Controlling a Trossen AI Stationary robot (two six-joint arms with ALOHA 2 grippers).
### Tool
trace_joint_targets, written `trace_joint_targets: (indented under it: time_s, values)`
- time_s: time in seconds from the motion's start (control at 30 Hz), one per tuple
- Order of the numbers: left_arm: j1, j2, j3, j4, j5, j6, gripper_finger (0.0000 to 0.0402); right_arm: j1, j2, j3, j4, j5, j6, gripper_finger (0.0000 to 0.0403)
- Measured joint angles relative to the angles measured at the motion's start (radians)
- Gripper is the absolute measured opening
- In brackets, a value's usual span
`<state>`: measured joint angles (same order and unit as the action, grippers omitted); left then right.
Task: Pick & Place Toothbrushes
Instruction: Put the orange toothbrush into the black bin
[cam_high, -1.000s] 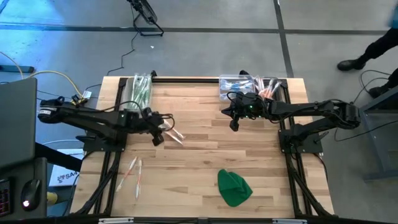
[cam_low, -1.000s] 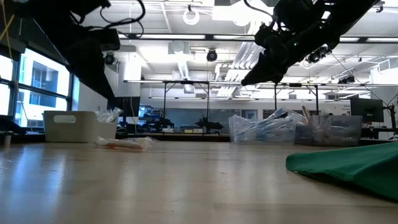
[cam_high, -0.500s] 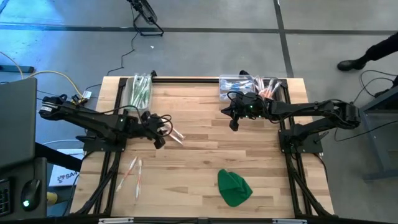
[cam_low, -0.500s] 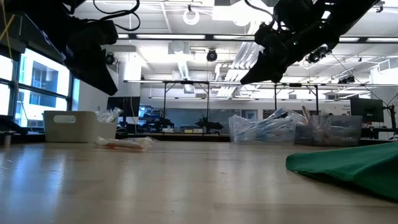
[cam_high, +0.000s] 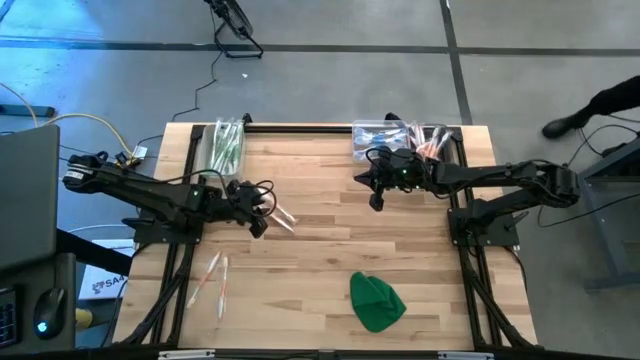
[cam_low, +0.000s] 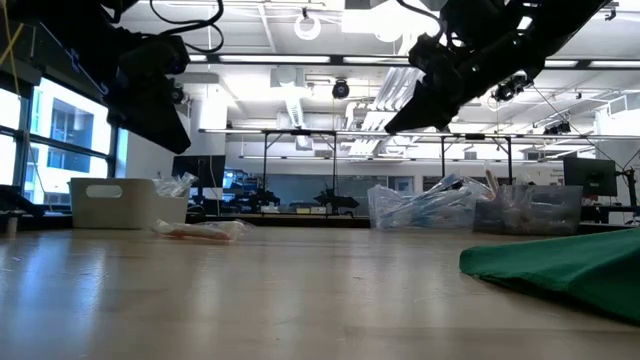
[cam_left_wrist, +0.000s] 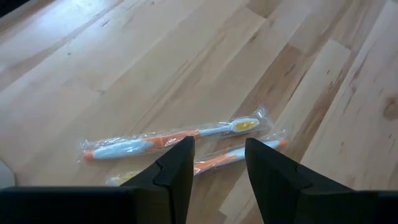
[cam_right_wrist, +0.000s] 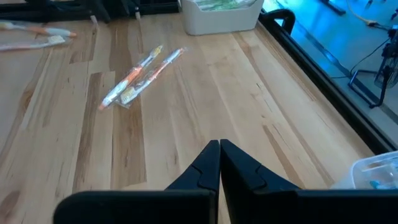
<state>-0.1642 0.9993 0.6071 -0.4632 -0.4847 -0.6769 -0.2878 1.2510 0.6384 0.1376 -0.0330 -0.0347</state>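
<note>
Left gripper (cam_left_wrist: 216, 163), fingers parted and empty, hangs over two wrapped orange-and-blue toothbrushes (cam_left_wrist: 180, 138), likely lining up a pick; right gripper (cam_right_wrist: 219, 163) closed, idle, far right.

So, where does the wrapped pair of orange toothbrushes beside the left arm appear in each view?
High view: orange toothbrush pair, left of centre, beside the left end effector.
Low view: flat on the table, at left.
Left wrist view: just beyond that open end effector.
Right wrist view: between the shut right end effector and the pale bin.
Landmark: pale bin.

Wrapped toothbrushes (cam_low: 200, 231) flat on table (cam_low: 300, 300); green cloth (cam_low: 560, 270) near right edge.
</note>
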Motion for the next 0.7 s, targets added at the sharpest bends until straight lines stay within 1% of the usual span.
trace_joint_targets:
  time_s: [0.33, 0.7]
  values:
    - [0.0, 0.0, 0.0, 0.0, -0.001, -0.021, 0.014, 0.0, 0.0, 0.0, -0.007, 0.001, -0.066, 0.0004]
    - [0.0, 0.0, 0.0, 0.003, -0.002, -0.025, 0.014, 0.0, 0.0, 0.0, -0.007, 0.0, -0.071, 0.0004]
